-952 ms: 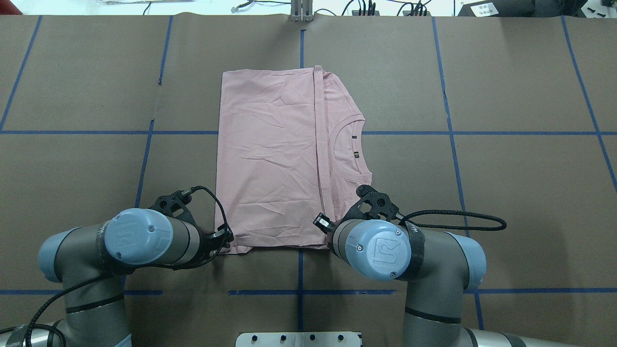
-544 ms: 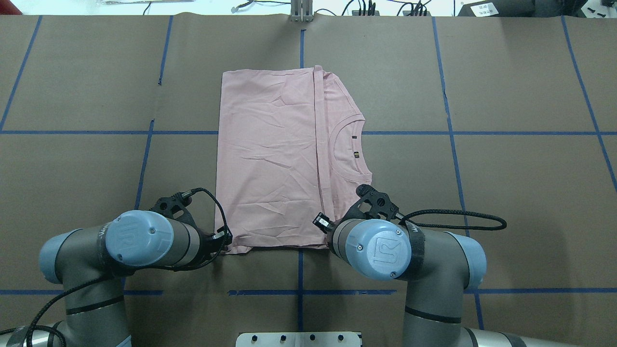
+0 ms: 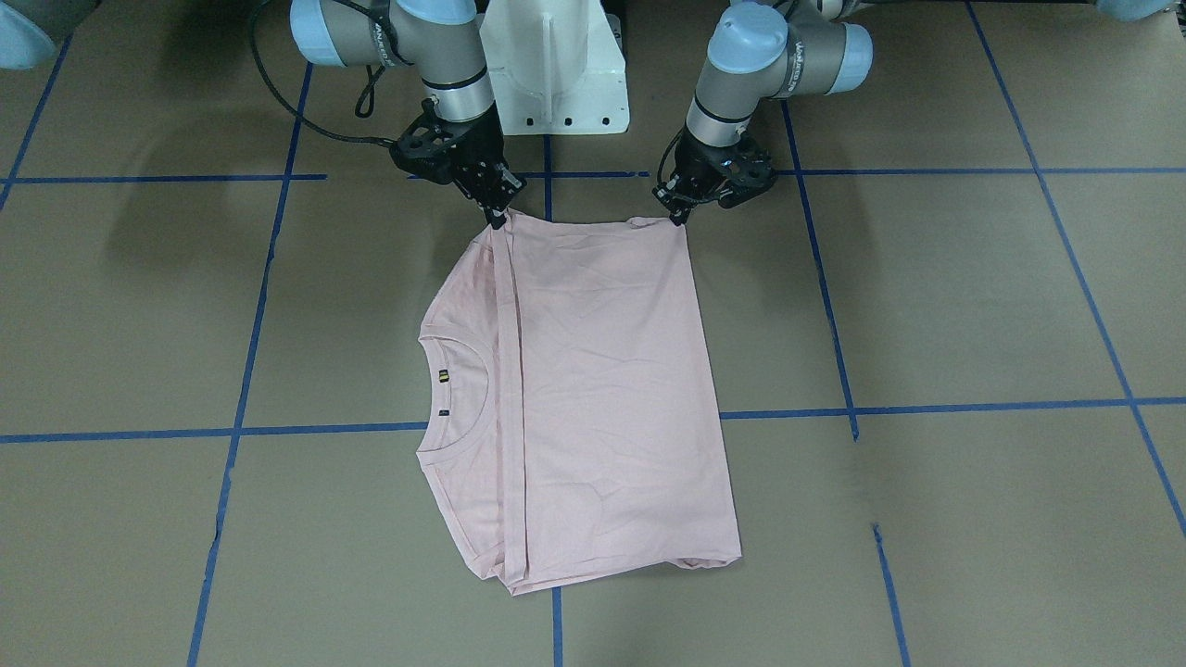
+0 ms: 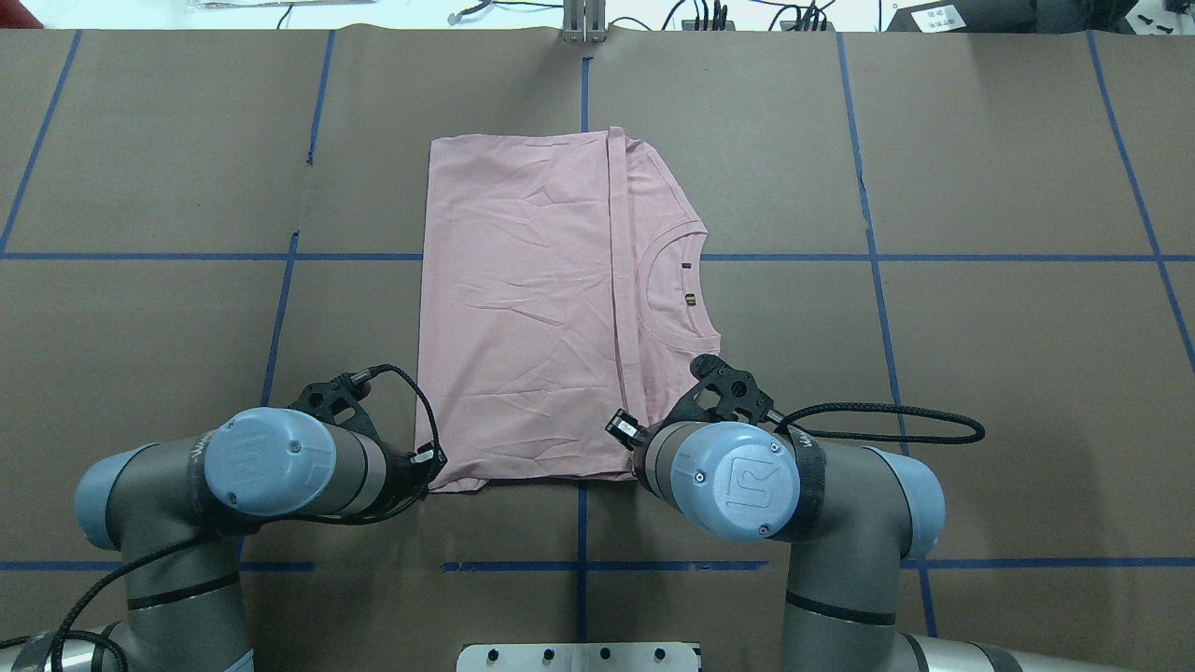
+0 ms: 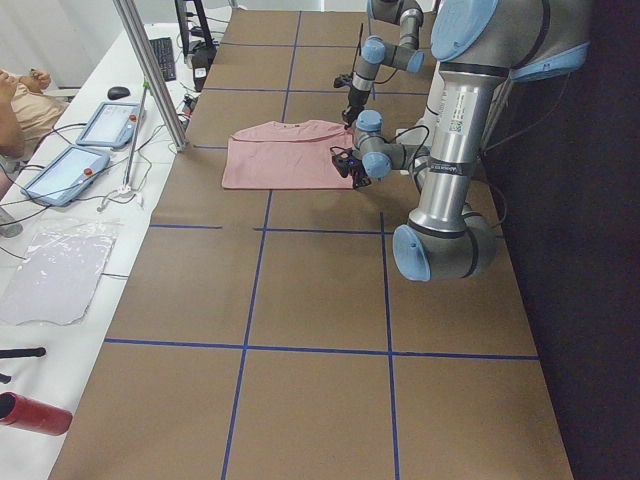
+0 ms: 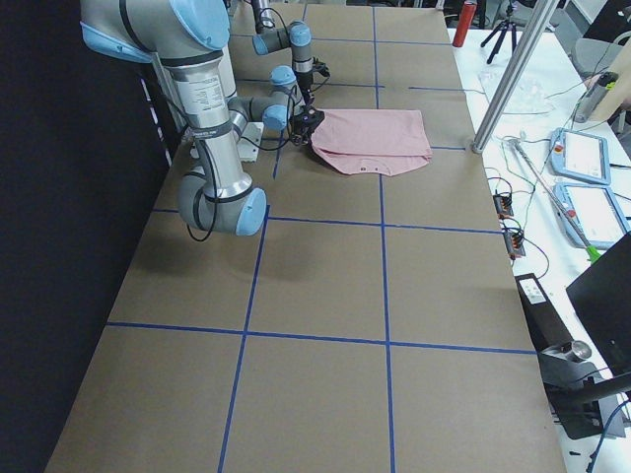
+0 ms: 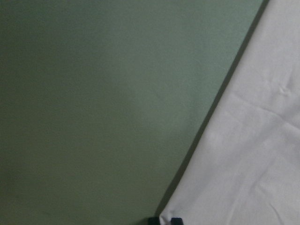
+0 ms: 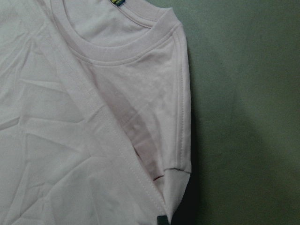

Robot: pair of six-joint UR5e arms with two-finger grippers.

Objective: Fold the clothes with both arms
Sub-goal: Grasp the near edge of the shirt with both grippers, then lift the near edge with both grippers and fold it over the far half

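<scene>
Little is changing since a second ago: overhead, the left gripper is closing on the near corner of the pale pink T-shirt. Facing the robot, the T-shirt is lying flat mid-table, folded once, its collar toward the robot's right. The left gripper and the right gripper are each pinching closed on a near corner, probably readying to carry that edge across to the far one. The left wrist camera is showing fingertips nipping cloth. Side views are showing the table covered in brown paper with blue tape lines, with tablets and a seated person beside it.
</scene>
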